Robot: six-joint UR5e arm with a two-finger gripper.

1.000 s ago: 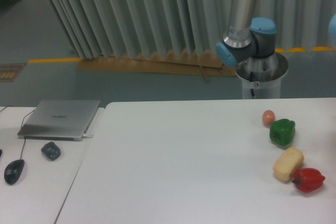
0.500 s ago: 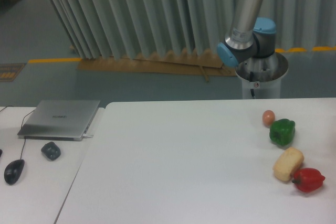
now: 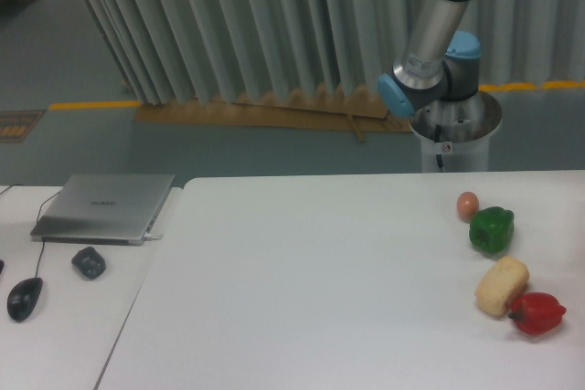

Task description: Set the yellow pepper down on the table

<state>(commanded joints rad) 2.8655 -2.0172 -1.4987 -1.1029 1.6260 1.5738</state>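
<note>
The arm [image 3: 437,38] rises from its base behind the table [image 3: 302,289] and runs out of the top of the view, so the gripper is out of frame and its jaws cannot be judged. The yellow pepper is nowhere in view. Along the table's right side lie a small egg [image 3: 468,205], a green pepper [image 3: 492,229], a cream lump [image 3: 502,285] and, touching it, a red pepper [image 3: 537,312]. A laptop [image 3: 105,207] and mouse [image 3: 24,298] sit on the left desk [image 3: 64,335].

Pale pleated curtains [image 3: 228,25] are hanging behind, brushing a grey-green floor [image 3: 91,143] where a yellow line [image 3: 91,104] is running beside flattened cardboard [image 3: 265,114].
</note>
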